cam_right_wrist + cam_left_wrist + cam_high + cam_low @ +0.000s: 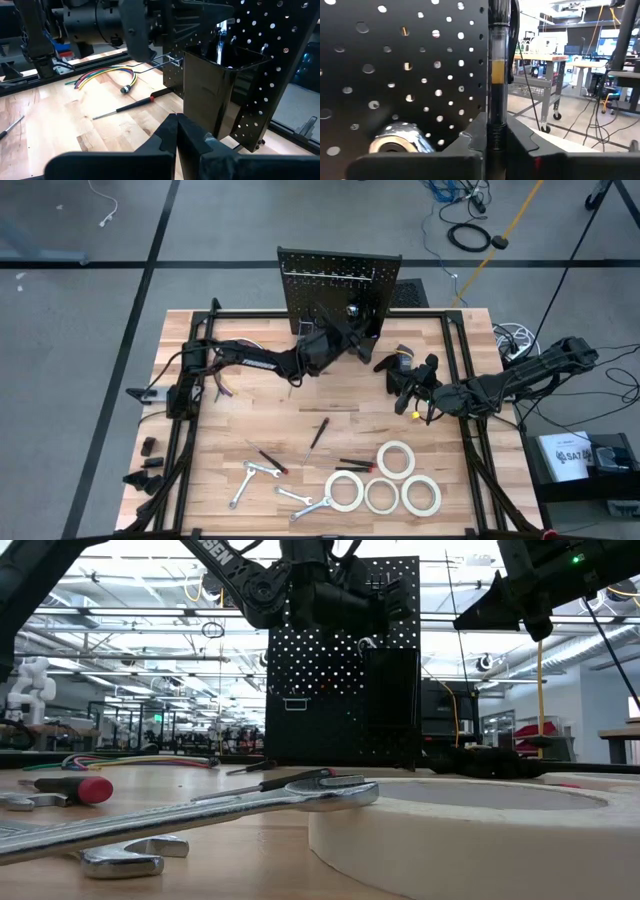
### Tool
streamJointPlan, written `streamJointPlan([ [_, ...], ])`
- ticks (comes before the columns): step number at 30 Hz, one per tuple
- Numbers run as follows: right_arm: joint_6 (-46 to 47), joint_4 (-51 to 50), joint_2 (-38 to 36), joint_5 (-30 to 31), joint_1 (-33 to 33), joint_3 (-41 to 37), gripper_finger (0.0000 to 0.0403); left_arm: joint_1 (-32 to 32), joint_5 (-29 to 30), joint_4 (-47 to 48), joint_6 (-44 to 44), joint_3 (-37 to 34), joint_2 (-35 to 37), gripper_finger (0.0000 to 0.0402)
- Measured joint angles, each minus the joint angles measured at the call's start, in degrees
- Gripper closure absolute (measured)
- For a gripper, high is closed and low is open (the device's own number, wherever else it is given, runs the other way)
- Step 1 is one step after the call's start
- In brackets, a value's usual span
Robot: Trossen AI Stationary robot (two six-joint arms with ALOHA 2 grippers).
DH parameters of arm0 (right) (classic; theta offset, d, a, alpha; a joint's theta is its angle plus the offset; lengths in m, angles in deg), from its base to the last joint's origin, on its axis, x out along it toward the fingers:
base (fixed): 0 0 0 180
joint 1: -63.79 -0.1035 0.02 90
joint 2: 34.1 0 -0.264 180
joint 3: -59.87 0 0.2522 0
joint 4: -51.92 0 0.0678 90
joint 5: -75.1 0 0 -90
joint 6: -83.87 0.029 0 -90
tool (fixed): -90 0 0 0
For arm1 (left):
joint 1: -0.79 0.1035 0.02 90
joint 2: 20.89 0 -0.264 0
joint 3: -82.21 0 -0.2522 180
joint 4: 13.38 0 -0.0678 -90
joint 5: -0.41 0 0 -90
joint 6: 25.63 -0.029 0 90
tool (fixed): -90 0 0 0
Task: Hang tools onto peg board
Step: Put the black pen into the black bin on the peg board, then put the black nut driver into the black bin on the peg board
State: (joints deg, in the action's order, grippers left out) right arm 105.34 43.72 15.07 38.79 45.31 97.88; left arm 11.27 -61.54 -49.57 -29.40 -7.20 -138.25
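Big open workshop behind, benches and cables everywhere, and up front a wooden table (240, 395) with the peg board (335, 285) standing upright at its far edge.

The left gripper (352, 330) is right up against the board's front, just above the small black bin (212, 90). In its wrist view the fingers (470, 145) sit narrow around a slim upright tool (497, 75) with a clear shaft section and a yellowish band; I'd call it a thin screwdriver, gripped low while its upper part stands against the board's edge. Whether that grip is loosening, I can't tell.

The right gripper (405, 380) waits on the table's right side, pointed at the board, fingers pressed together and empty.

The other tools lie along the near edge: four white tape rolls (382, 480), silver wrenches (255, 475), and more red-handled screwdrivers (270, 460).

My read on handling: that slim driver is light and stiff, but the smooth shaft could twist or slip in a pinch, so the thicker handle is the safer hold. The wrenches look heavier and slick; take them mid-shank. The tape rolls look light and slightly yielding, best pinched through the rim so the hole can drop over a hook.
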Motion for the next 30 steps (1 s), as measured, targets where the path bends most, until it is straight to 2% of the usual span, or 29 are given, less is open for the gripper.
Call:
streamJointPlan([
  [5,0.4,0.3,0.0,-1.4,0.0,0.0,0.0403,0.0,0.0,0.0,-0.1,0.0,0.0,0.0298],
  [10,0.4,0.2,0.0,-2.0,0.0,0.0,0.0403,0.0,0.0,0.0,0.0,0.0,0.0,0.0258],
  [16,0.4,0.2,0.0,-3.1,0.0,0.0,0.0403,-1.0,1.1,1.6,-0.2,0.0,1.7,0.0244],
  [20,0.4,0.2,0.0,-3.1,0.0,0.0,0.0403,-3.1,0.7,4.2,-5.9,0.0,4.6,0.0244],
  [24,0.1,0.2,0.0,-4.3,0.0,0.0,0.0403,-6.1,0.7,13.9,-8.4,0.0,8.8,0.0243],
  [27,-1.4,0.2,0.0,-6.1,0.0,0.0,0.0403,-9.2,-0.3,26.7,-7.2,0.0,12.5,0.0243],
  [30,-4.2,0.2,0.0,-8.9,0.0,0.0,0.0403,-12.7,-4.0,42.2,-4.8,0.0,15.9,0.0243],
])
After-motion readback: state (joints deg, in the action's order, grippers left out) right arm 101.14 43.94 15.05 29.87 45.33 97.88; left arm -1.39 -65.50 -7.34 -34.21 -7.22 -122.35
